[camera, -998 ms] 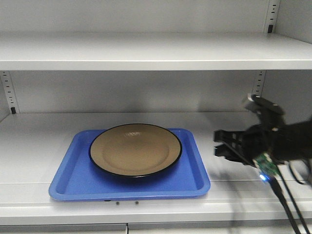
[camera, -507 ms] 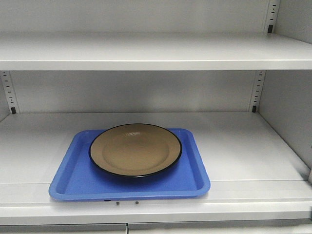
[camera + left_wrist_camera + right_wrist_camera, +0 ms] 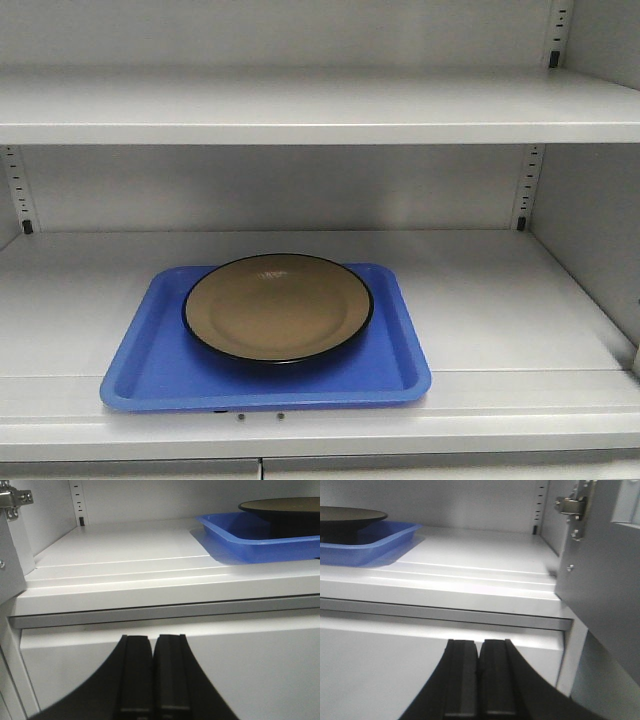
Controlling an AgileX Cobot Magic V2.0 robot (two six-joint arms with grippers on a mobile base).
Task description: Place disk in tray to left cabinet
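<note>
Front view and both wrist views, cabinet interior. The right arm, which reached in beside the tray a second ago, has left the front view, and nothing else has shifted since; this suggests that the placing is finished and the arms are retreating. The disk (image 3: 278, 306), a round, shallow, glossy tan plate with a thin black rim, lies flat in the tray (image 3: 150, 375), slightly toward its rear, its rim near the back lip. The tray is bright blue moulded plastic, rectangular with rounded corners and a raised lip, and rests on the middle shelf (image 3: 500, 290) of the cabinet (image 3: 300, 105), left of centre. The shelves are smooth, matt, light grey-white sheet metal; perforated adjustment strips (image 3: 527, 185) run up the rear corners. The left hand (image 3: 151, 675) sits below the shelf's front edge, its black fingers pressed together on nothing. The right hand (image 3: 479, 677) sits likewise, fingers together and empty, beside a hinged door (image 3: 600, 580).
</note>
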